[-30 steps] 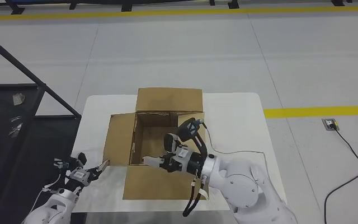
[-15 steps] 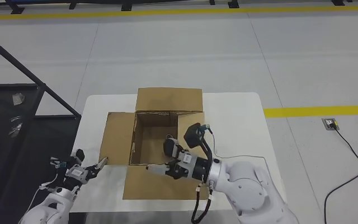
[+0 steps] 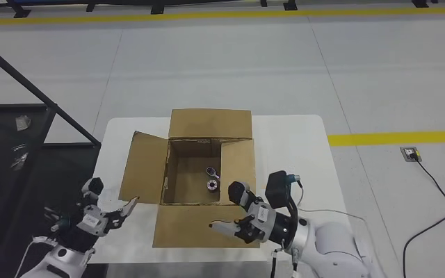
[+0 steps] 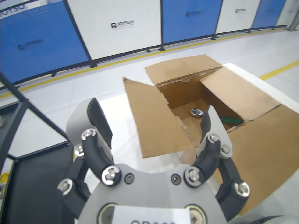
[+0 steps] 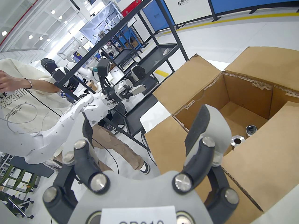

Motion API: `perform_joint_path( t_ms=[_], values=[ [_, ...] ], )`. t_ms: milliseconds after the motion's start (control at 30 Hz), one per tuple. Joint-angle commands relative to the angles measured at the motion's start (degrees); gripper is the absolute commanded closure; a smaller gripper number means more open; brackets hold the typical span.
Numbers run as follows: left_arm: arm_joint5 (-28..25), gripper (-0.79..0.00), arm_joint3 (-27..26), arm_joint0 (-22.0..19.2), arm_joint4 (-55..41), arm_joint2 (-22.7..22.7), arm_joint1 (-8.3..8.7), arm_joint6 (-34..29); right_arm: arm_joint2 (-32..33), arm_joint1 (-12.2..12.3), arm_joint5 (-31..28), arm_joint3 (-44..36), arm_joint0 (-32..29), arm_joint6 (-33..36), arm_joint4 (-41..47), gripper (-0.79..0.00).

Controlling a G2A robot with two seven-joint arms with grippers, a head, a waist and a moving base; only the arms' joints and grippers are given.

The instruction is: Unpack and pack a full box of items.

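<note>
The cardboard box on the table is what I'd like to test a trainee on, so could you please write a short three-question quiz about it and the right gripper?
1. True or false: the flaps of the cardboard box are all folded shut.
2. Fill in the missing word: in the top view, ___ small metal parts lie on the box floor.
3. Multiple choice: what is the right gripper holding?
A. one of the metal parts
B. nothing; its fingers are apart and empty
C. a box flap

Key: 1 false; 2 two; 3 B.
</note>
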Motion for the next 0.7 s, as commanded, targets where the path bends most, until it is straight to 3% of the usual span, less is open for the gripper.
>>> perform_joint_path(
  t_ms=[0, 367, 467, 667],
  values=[
    [-1.2, -0.785, 0.16, -3.01, -1.8, 2.28, 0.12, -4.94, 1.51, 0.34, -0.71, -0.78, -1.85, -0.54, 0.39, -0.785],
    [-1.95, -0.785, 16.51, -29.47, -18.79, 21.12, -0.63, -30.57, 7.27, 1.78, -4.33, -2.31, -11.12, -5.02, 2.26, -0.785],
    [-2.02, -0.785, 19.17, -33.33, -21.38, 24.58, -0.91, -35.54, 8.05, 2.09, -5.0, -2.56, -12.75, -5.72, 2.72, -0.785],
    [-2.02, -0.785, 19.17, -33.33, -21.38, 24.58, -0.91, -35.54, 8.29, 2.25, -4.86, -2.72, -13.3, -5.79, 2.84, -0.785]
  ],
)
